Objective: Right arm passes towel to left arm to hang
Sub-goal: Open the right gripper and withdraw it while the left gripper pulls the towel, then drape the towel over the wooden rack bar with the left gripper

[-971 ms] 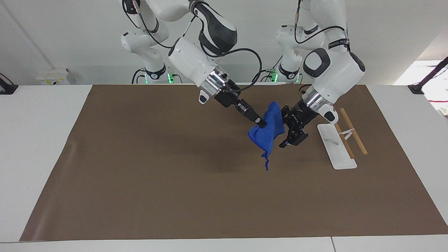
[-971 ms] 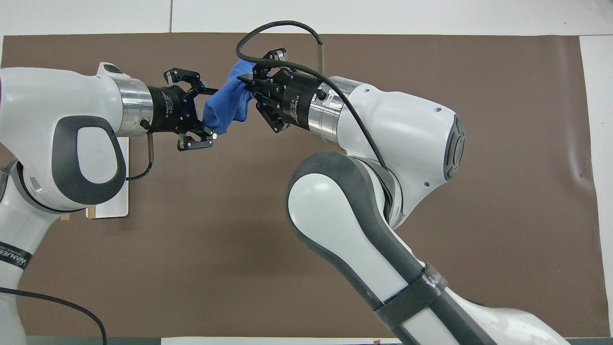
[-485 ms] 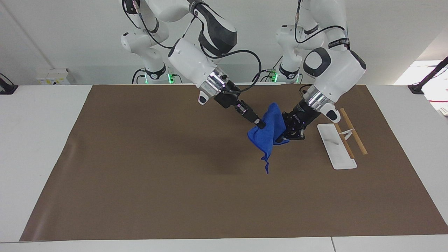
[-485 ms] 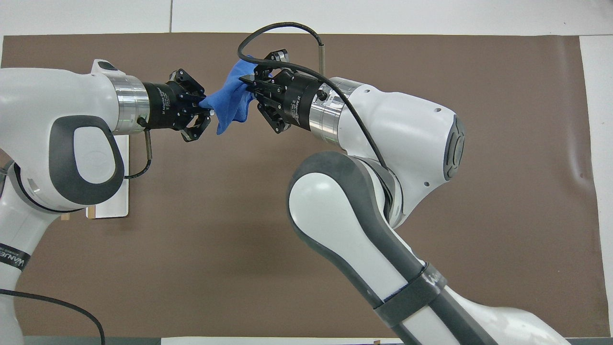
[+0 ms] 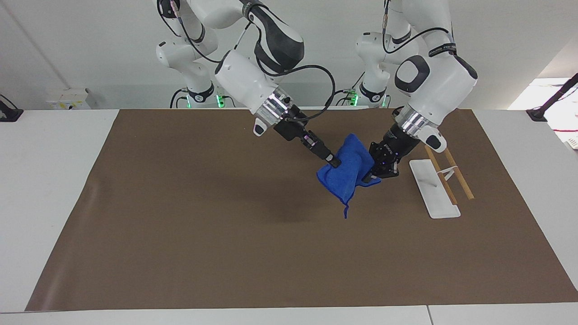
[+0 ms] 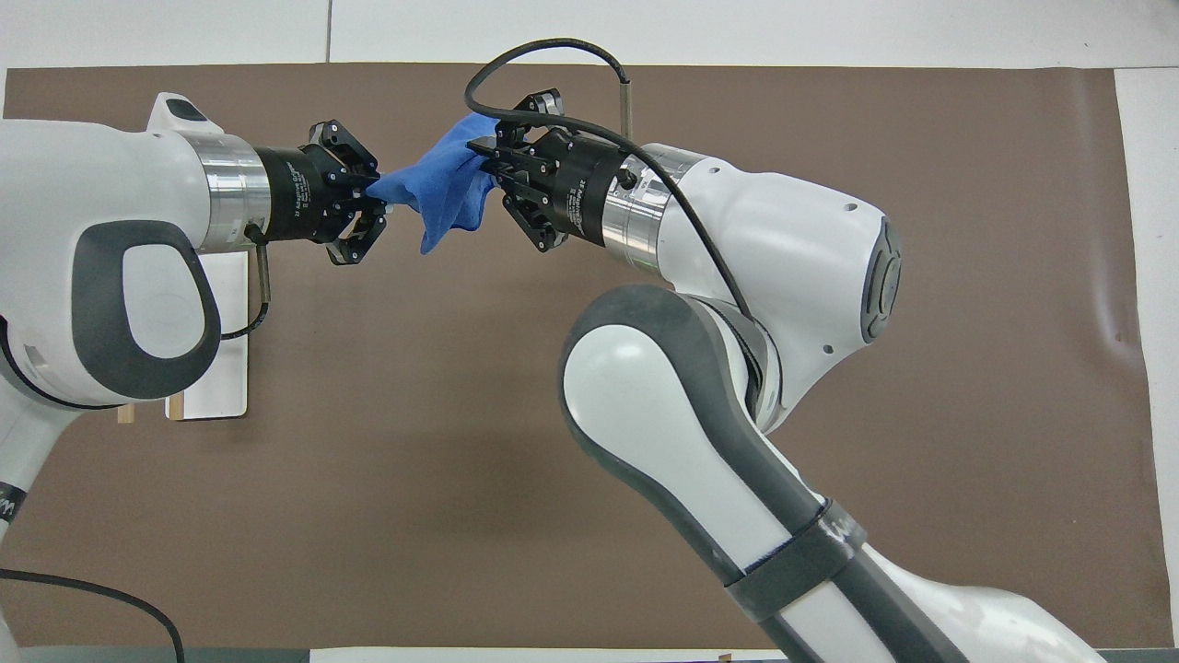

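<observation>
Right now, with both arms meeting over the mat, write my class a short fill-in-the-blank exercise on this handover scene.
1. The cloth held up between the two arms is coloured ____.
2. The left gripper has its jaws ____ on a corner of the towel.
3. The towel hangs in the air over the ____ mat.
4. The white rack lies toward the ____ arm's end of the table.

Missing words: blue; shut; brown; left

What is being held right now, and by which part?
The towel, in the air over the mat: left gripper pinches one end, right gripper is at the other.
</observation>
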Available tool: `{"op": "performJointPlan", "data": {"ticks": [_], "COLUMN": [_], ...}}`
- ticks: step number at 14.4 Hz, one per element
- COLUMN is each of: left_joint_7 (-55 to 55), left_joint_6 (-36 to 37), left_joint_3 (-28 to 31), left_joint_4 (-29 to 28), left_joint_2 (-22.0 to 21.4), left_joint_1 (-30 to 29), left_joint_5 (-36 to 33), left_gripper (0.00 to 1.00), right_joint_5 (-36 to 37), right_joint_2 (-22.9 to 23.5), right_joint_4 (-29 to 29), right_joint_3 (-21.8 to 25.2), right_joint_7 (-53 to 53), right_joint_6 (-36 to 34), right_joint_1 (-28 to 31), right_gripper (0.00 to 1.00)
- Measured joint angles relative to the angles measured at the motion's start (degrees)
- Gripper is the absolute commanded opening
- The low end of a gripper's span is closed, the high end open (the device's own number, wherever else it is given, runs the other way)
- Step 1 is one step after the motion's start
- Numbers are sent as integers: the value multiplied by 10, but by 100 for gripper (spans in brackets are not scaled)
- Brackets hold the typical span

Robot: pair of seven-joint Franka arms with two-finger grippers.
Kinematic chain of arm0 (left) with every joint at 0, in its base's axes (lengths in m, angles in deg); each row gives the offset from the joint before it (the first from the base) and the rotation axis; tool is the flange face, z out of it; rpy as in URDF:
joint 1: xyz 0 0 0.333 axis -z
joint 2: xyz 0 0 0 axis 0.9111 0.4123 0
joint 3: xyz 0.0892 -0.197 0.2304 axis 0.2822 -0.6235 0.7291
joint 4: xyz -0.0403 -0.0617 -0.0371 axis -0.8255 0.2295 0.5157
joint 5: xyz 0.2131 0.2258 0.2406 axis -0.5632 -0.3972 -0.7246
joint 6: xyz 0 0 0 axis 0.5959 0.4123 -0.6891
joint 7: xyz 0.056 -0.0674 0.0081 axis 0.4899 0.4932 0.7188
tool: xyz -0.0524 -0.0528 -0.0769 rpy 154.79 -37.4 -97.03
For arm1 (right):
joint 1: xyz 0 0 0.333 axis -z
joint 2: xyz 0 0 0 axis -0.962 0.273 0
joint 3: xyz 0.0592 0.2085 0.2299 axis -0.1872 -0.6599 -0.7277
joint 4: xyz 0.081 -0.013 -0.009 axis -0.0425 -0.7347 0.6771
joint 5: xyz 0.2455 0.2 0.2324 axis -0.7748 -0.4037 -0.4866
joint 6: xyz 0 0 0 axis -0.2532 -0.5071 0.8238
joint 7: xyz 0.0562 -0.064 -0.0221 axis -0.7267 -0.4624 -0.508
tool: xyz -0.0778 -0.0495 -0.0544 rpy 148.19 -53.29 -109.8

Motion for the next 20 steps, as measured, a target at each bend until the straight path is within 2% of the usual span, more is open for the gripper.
{"op": "performJointPlan", "data": {"ticks": [3, 6, 9, 12, 15, 17, 20], "left_joint_7": [-3, -4, -19, -61, -94, -106, -125], "left_joint_6": [4, 14, 25, 50, 58, 58, 43], "left_joint_3": [1, 4, 5, 6, 7, 8, 9], "left_joint_4": [0, 0, 0, -6, -41, -68, -82], "left_joint_2": [-3, -8, -17, -34, -66, -88, -100], "left_joint_1": [0, -13, -40, -65, -90, -111, -154], "left_joint_5": [-83, -161, -223, -253, -279, -289, -290], "left_gripper": [0, 0, 0, 0, 0, 0, 0], "right_joint_5": [3, 12, 14, 37, 184, 318, 459], "right_joint_2": [0, -1, -12, -32, -54, -68, -85], "right_joint_4": [-7, -38, -87, -142, -174, -173, -155], "right_joint_3": [3, 6, 7, 7, 8, 8, 8], "right_joint_7": [-74, -209, -335, -437, -459, -467, -488], "right_joint_6": [24, 28, 28, 8, -88, -182, -295], "right_joint_1": [13, 48, 100, 154, 220, 268, 306], "right_gripper": [100, 100, 100, 100, 100, 100, 100]}}
